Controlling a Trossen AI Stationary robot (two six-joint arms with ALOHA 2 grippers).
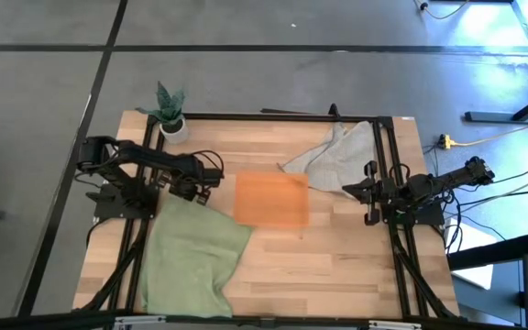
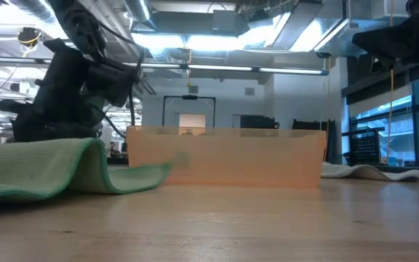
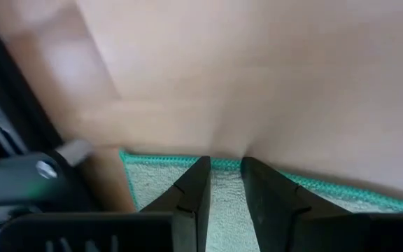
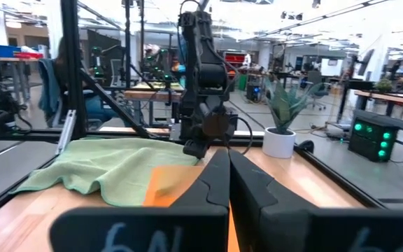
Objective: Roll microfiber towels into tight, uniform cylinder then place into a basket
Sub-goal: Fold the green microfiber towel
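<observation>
Opening step: left gripper (image 3: pixel 222 183), fingers slightly parted and holding nothing, hovers over the green towel's (image 1: pixel 191 257) edge beside the empty basket (image 1: pixel 272 199). Next: pinch that edge to begin rolling. Right gripper (image 4: pixel 229 175) waits closed.

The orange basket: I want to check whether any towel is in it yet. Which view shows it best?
The high view: looking straight down, the basket shows its whole floor, bare, between the green towel and the grey towel. The low view shows only its side wall; the right wrist view an orange corner; the left wrist view nothing.
</observation>
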